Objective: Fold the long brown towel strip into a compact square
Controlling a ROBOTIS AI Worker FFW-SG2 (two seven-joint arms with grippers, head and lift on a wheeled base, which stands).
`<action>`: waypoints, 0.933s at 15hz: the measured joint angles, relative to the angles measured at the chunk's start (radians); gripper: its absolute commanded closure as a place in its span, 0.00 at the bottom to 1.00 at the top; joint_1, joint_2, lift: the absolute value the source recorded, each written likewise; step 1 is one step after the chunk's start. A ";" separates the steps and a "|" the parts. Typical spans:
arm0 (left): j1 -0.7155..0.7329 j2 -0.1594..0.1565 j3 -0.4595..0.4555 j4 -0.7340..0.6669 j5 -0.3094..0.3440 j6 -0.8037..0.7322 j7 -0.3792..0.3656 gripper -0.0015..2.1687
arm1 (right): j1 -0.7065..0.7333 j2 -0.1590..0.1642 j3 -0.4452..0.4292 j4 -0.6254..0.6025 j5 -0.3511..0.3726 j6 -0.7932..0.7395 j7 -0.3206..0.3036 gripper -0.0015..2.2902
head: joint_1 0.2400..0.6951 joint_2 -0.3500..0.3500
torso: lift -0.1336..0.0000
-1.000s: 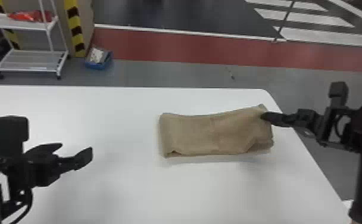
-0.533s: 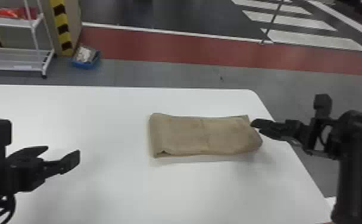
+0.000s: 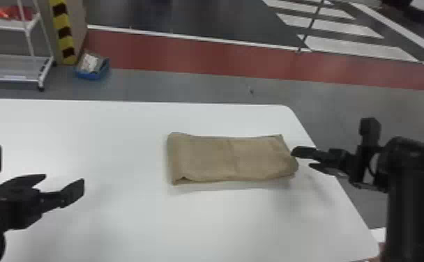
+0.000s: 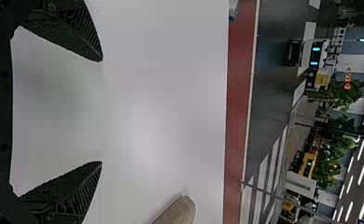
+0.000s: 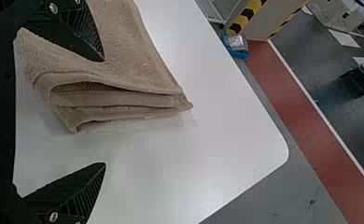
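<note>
In the head view, the brown towel strip [image 3: 207, 158] lies on the right half of the white surface [image 3: 201, 226], folded over into a flat, longish rectangle with its long sides running left to right. A faint crease crosses its middle; the layers part a little at the near left corner, and the near right corner is rounded. The left pincer [image 3: 63, 178] is over the left part of the surface, well apart from the towel, its fingers spread and nothing between them. The right pincer [image 3: 301, 159] is at the towel's right end, also open and with hold of nothing. Behind the surface are a white rack [image 3: 14, 66], a blue tray [image 3: 91, 73] and a red floor band [image 3: 201, 55].

In the left wrist view, the fingers stand wide apart with only the surface seen between them. The rounded tip of the towel shows beyond them, at the picture's bottom edge.

In the right wrist view, the fingers are wide apart too. One overlaps the towel in the picture; the other is over bare surface. Between them shows the towel's end, several layers stacked, with open loops at the folds and the edges slightly uneven.
</note>
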 measured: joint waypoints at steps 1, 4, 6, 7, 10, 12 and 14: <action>0.000 0.000 0.001 0.000 0.000 0.000 -0.001 0.05 | 0.001 0.003 0.007 0.006 0.003 -0.008 -0.001 0.10 | 1.00 0.12 | 0.07; 0.003 0.000 0.004 0.000 0.000 0.000 -0.002 0.05 | 0.002 0.006 0.044 0.013 0.004 -0.013 -0.007 0.26 | 1.00 0.14 | 0.07; 0.003 0.000 0.006 0.000 0.000 0.000 -0.002 0.05 | 0.001 0.006 0.065 0.014 0.006 -0.013 -0.008 0.45 | 1.00 0.16 | 0.07; 0.002 0.000 0.008 0.001 0.000 -0.004 -0.003 0.05 | 0.000 0.007 0.071 0.014 0.007 -0.013 -0.006 0.59 | 1.00 0.16 | 0.07; -0.001 0.000 0.011 0.007 0.000 -0.009 -0.003 0.05 | -0.001 0.013 0.061 0.014 -0.005 -0.014 0.006 0.67 | 1.00 0.17 | 0.07; -0.004 0.000 0.014 0.011 0.000 -0.011 -0.003 0.05 | -0.001 0.014 0.049 0.014 -0.016 -0.024 0.021 0.67 | 1.00 0.18 | 0.07; -0.006 0.000 0.018 0.012 0.000 -0.012 -0.005 0.05 | -0.001 0.014 0.032 0.012 -0.020 -0.034 0.052 0.67 | 1.00 0.18 | 0.07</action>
